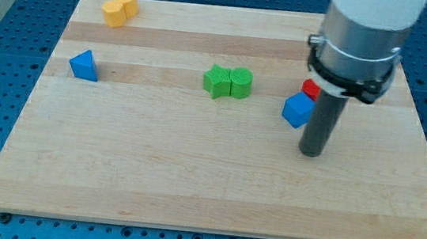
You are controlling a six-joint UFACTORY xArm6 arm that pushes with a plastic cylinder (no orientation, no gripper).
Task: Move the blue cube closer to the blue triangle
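No claw on this arm, just a rod, so nothing opens and nothing is held. My tip [312, 153] sits on the worktop [191, 181], just beside the blue cube [297, 110], at about its 5 o'clock. A red block [311, 87] touches the cube at its 1 o'clock, partly hidden by my arm. Green blocks [228, 82] lie at the cube's 9 o'clock; the blue triangle [84, 65] further that way, well apart. Yellow blocks [119, 8] at the triangle's 1 o'clock. Judging by that gap, the push is essentially all left. No readable writing or labels.
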